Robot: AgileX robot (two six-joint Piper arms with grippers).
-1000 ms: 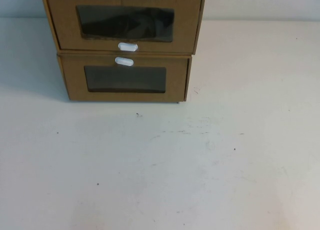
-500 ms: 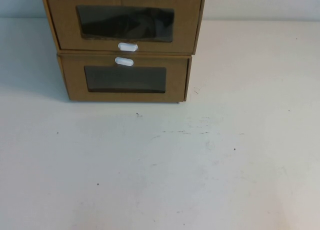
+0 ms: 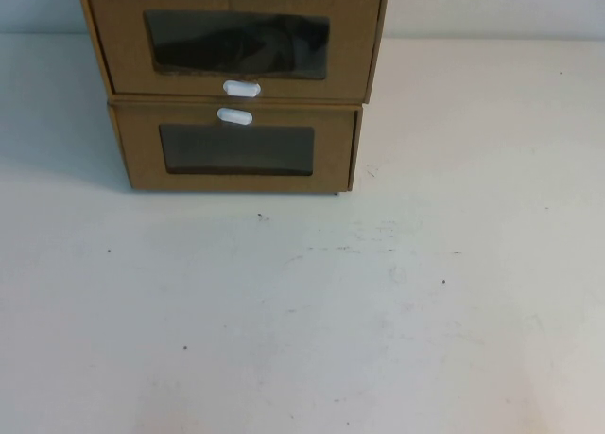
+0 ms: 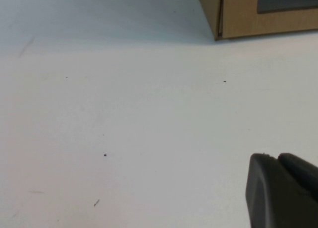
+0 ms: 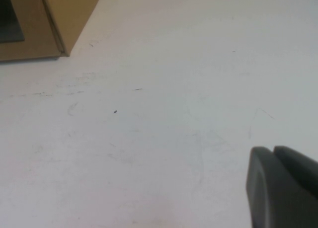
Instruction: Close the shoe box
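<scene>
While both grippers, left gripper [image 4: 283,190] and right gripper [image 5: 283,188], sit low over the counter [image 3: 378,311], grip state indeterminable, the brown windowed box [image 3: 236,42] sits at 12 o'clock, its tab [image 3: 242,89] below the window.

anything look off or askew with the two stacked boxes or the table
Little stands out. The shoe box on top sits slightly askew, overhanging the lower box toward the right. The table shows only small specks and scuffs, no spill. The left tool and right tool show only at their wrist views' edges, away from both boxes.

Bare test bench, likely a lab.
You see only a scuffed white table [image 3: 378,311], a plain pale wall [image 3: 492,7] and two stacked cardboard boxes [image 3: 236,94].
</scene>
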